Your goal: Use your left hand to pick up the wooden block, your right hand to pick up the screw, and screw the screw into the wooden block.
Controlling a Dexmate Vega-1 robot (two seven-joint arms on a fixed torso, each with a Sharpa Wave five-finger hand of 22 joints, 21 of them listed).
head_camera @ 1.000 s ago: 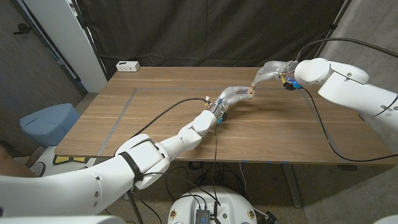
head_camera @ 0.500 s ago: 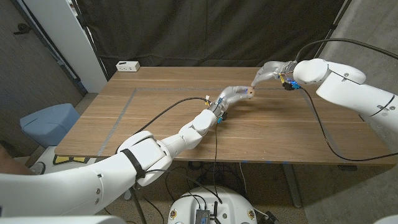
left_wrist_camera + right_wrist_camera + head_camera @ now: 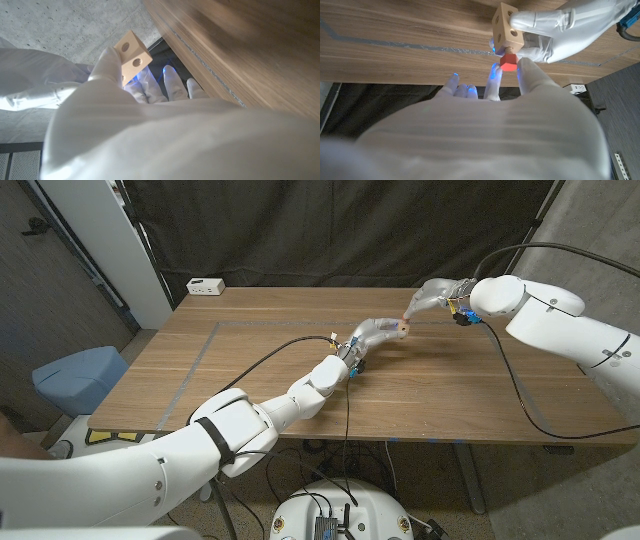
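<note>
L hand (image 3: pixel 378 332) grips block (image 3: pixel 506 24), small, stiff, prob light; R hand (image 3: pixel 432 297) fingers pinch red screw (image 3: pixel 508 62) head at hole. Hold block by sides.

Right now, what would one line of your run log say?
left hand: holds wooden block | right hand: holds red-headed screw at block hole | stage: screwing in

The pale tan wooden block with dark round holes (image 3: pixel 506 25) sits against the red-headed screw (image 3: pixel 508 62). Both robot hands wear white: the left hand (image 3: pixel 377 332) and the right hand (image 3: pixel 430 297). The brown wood-grain table (image 3: pixel 250 360) carries a thin grey line. At eleven o'clock sits a white box (image 3: pixel 205 285); behind hangs a black curtain (image 3: pixel 330 230).
</note>
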